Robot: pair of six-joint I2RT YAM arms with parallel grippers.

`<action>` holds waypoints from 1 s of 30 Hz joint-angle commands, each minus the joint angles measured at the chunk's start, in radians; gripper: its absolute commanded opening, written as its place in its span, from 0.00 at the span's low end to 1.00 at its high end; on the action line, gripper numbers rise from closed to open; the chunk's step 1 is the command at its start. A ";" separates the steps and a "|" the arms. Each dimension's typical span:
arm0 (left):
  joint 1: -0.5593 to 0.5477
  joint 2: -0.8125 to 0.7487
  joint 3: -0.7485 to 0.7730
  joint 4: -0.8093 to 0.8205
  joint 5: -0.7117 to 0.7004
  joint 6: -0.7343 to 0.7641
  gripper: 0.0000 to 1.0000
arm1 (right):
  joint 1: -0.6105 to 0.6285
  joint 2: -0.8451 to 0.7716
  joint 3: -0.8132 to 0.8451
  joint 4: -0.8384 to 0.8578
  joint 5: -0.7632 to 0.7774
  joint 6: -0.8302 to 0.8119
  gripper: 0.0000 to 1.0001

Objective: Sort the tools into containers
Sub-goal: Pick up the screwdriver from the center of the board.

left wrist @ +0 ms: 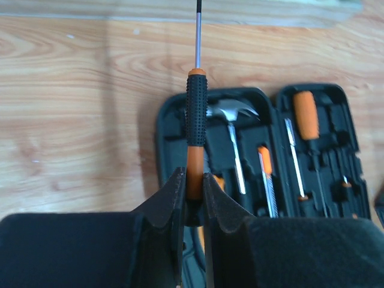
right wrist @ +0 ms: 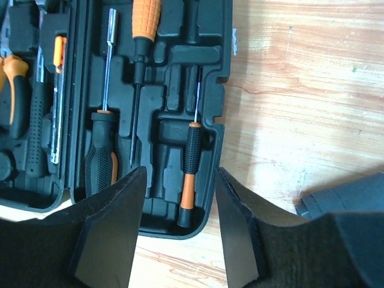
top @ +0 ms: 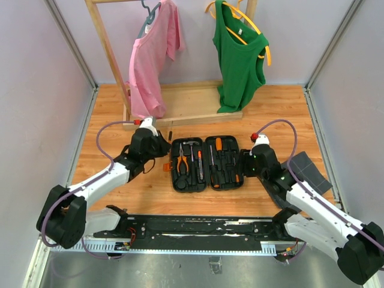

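Clamping a black-and-orange screwdriver (left wrist: pixel 195 114), left fingers (left wrist: pixel 168 204) pinch its handle — right fingers (right wrist: pixel 114 216) gape apart over the tool case (right wrist: pixel 225 36).

there is one black tool case (right wrist: pixel 180 57) open on the bench (top: pixel 270 114), and it has two halves. the left half holds one hammer (left wrist: pixel 231 114), one pair of orange-handled pliers (top: pixel 182 163) and one thin silver tool with an orange end (left wrist: pixel 268 186). the right half holds three screwdrivers: one orange-handled screwdriver (right wrist: pixel 146 18), one black-handled screwdriver (right wrist: pixel 99 156) and one small black-and-orange screwdriver (right wrist: pixel 191 162). a fourth screwdriver (left wrist: pixel 195 120) sits between the left fingers (left wrist: pixel 165 207). there are two robot arms, the left arm (top: pixel 102 180) and the right arm (top: pixel 324 210). there are two shirts, one pink shirt (top: pixel 153 54) and one green shirt (top: pixel 240 60), and one dark grey cloth (top: pixel 309 165).
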 commanded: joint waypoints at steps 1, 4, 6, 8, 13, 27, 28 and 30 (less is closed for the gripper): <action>-0.057 -0.035 -0.028 0.155 0.163 -0.012 0.01 | -0.015 -0.038 -0.039 0.070 0.016 0.077 0.51; -0.142 -0.024 -0.018 0.189 0.139 -0.014 0.01 | -0.014 -0.064 -0.068 0.125 -0.019 0.134 0.52; -0.188 -0.008 -0.011 0.216 0.130 -0.028 0.00 | -0.015 -0.094 -0.097 0.175 -0.040 0.187 0.52; -0.225 0.015 -0.010 0.247 0.129 -0.051 0.01 | -0.015 -0.138 -0.142 0.230 -0.038 0.258 0.52; -0.327 0.072 0.008 0.298 0.095 -0.088 0.00 | -0.015 -0.249 -0.251 0.369 -0.034 0.371 0.54; -0.469 0.196 0.084 0.359 0.073 -0.116 0.00 | -0.015 -0.271 -0.367 0.711 -0.175 0.475 0.53; -0.473 0.203 0.088 0.362 0.077 -0.115 0.00 | -0.016 -0.256 -0.359 0.722 -0.185 0.474 0.53; -0.482 0.213 0.095 0.368 0.087 -0.112 0.00 | -0.015 -0.222 -0.353 0.753 -0.207 0.481 0.52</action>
